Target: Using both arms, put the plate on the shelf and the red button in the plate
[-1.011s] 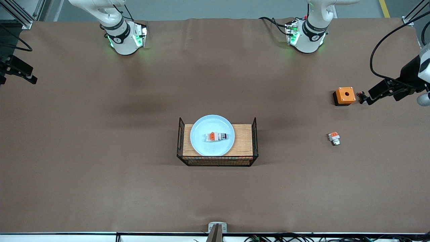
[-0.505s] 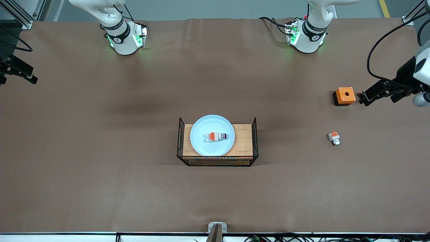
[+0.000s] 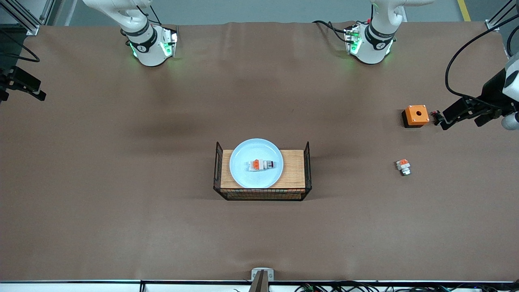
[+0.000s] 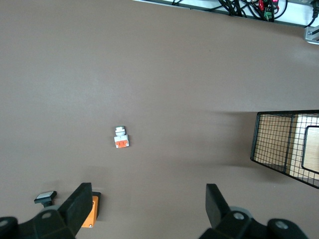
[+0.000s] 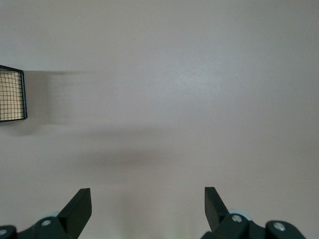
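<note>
Already the red button (image 3: 261, 164) lies on the plate (image 3: 256, 163) at frame centre: small, light, stiff, best pinched across its orange block. Left gripper (image 4: 147, 211) and right gripper (image 5: 148, 209) both gape wide, empty.

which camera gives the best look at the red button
The front view. There the red button lies in full sight on the plate, which sits on the wooden tray. The left wrist view catches only a corner of the tray, and the right wrist view only its mesh edge; neither shows the button.
</note>
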